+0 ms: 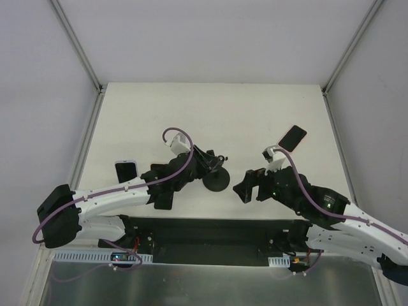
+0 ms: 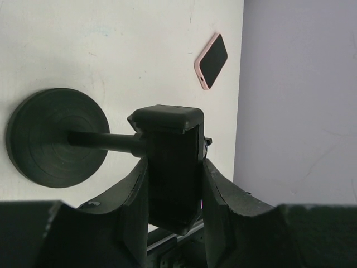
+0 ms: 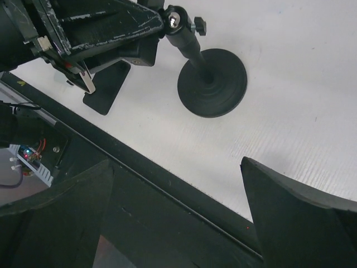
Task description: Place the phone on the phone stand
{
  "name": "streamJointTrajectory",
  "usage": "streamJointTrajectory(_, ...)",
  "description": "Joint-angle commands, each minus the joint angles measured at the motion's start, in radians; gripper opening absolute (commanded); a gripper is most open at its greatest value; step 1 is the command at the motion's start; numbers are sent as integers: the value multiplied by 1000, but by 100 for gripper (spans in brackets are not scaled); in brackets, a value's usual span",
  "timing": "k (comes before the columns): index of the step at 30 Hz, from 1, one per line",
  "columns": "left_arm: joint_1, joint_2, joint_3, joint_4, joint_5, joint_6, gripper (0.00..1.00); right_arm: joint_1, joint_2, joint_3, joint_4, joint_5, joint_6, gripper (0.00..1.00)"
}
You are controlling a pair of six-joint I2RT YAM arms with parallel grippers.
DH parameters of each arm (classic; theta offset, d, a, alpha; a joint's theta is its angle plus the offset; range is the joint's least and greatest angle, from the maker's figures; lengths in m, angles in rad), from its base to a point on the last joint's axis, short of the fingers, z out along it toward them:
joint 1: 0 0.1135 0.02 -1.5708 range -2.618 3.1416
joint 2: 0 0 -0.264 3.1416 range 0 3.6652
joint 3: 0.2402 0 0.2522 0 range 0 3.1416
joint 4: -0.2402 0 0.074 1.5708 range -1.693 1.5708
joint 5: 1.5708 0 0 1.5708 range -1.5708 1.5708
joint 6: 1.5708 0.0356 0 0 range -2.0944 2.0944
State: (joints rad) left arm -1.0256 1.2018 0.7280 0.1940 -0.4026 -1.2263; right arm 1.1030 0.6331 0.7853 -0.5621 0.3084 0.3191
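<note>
The black phone stand has a round base on the table and a stem leading to its cradle. My left gripper is shut on the cradle, one finger on each side. The base also shows in the left wrist view and the right wrist view. A pink-cased phone lies flat, screen up, at the right of the table, apart from both grippers; it also shows in the left wrist view. My right gripper is open and empty just right of the base.
A second phone with a pale case lies at the left of the table beside my left arm. The table's dark front edge runs under my right gripper. Grey walls enclose the table on three sides.
</note>
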Motion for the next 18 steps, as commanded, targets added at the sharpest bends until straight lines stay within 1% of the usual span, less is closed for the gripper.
streamJointTrajectory(1, -7, -25, -28, 136, 1, -90, 30, -2, 28, -6, 4, -25, 69, 99)
streamJointTrajectory(2, -7, -33, -22, 101, 27, -108, 43, -2, 42, 2, -4, -19, 78, 99)
streamJointTrajectory(3, -7, -41, -10, 76, 85, -89, 61, -2, 60, 14, -31, -12, 86, 98)
streamJointTrajectory(5, -7, -74, -1, 42, 132, -36, 71, 1, 128, 63, -73, -2, 112, 97)
streamJointTrajectory(6, -7, -91, -7, 36, 162, -3, 82, 11, 146, 75, -94, 7, 121, 97)
streamJointTrajectory(7, -7, -111, -15, 32, 175, 16, 99, 17, 174, 81, -91, 26, 130, 97)
streamJointTrajectory(9, -7, -189, -33, 12, 205, 71, 99, 34, 200, 75, -47, 37, 149, 95)
streamJointTrajectory(10, -7, -253, -38, -8, 211, 86, 99, 40, 211, 71, -27, 37, 155, 92)
streamJointTrajectory(12, -7, -329, -61, -62, 219, 132, 99, 61, 258, 80, 14, 50, 182, 89)
streamJointTrajectory(13, -7, -411, -74, -68, 232, 148, 99, 70, 278, 89, 19, 95, 198, 88)
streamJointTrajectory(15, -7, -499, -111, -86, 249, 197, 99, 102, 336, 118, 31, 161, 250, 87)
streamJointTrajectory(16, -7, -578, -117, -109, 252, 203, 99, 110, 356, 129, 34, 229, 268, 86)
streamJointTrajectory(18, -5, -651, -136, -186, 249, 197, 99, 121, 416, 163, 67, 265, 279, 85)
